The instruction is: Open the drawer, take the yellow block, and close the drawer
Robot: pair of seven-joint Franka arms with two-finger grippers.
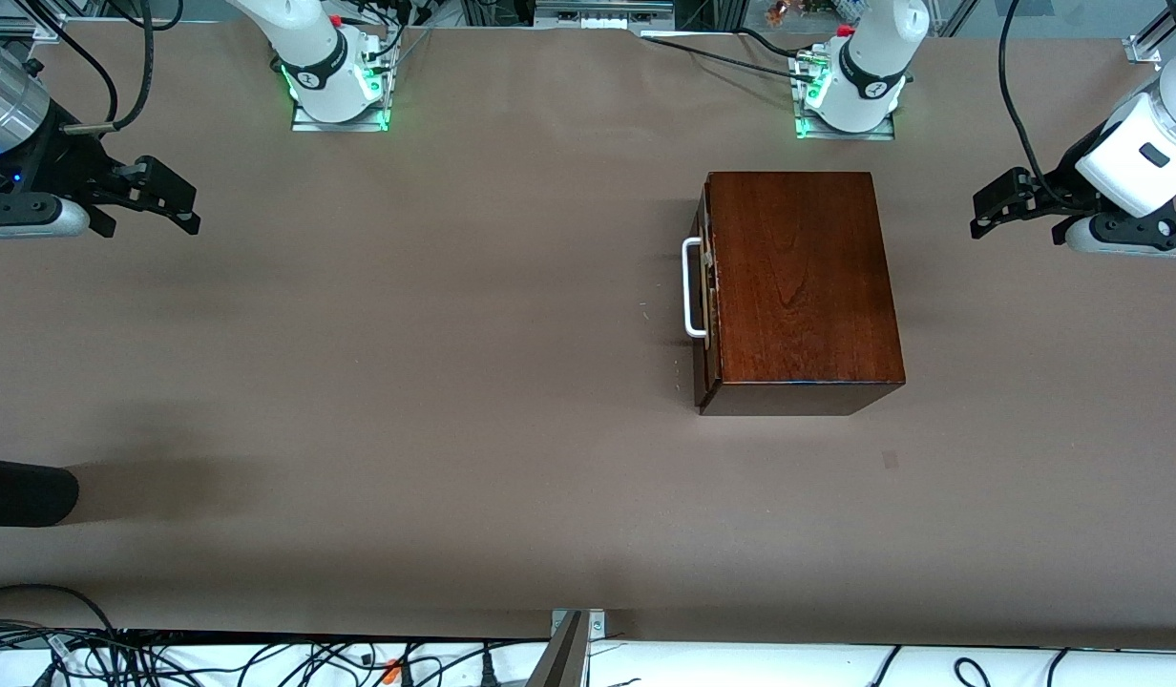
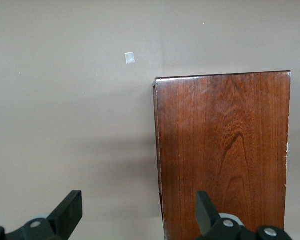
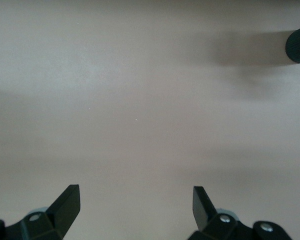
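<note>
Nothing of the task looks started. Nearest the front camera the brown table (image 1: 407, 401) carries only a dark rounded object (image 1: 25, 494) poking in at about 9 o'clock of the front view, at the right arm's end; what it is cannot be made out.

Farther up, at roughly 2 o'clock from the table's middle, sits the dark reddish wooden box (image 1: 803, 281), toward the left arm's end. Its drawer (image 1: 706, 296) is pushed in, or very nearly so: a thin pale line shows along the front, which may be a slight gap or just the edge, and the view is too poor to settle that. The white handle (image 1: 691, 289) faces the right arm's end and nothing touches it. The yellow block shows in no view; presumably it lies inside the drawer.

Farthest, both arms wait. The right gripper (image 1: 173, 205) hangs at 10 o'clock over bare table, fingers spread wide and empty. The left gripper (image 1: 1003, 202) hangs at 2 o'clock, near the box, fingers also wide apart, holding nothing.

Opening, taking the block and closing are all still to do.
</note>
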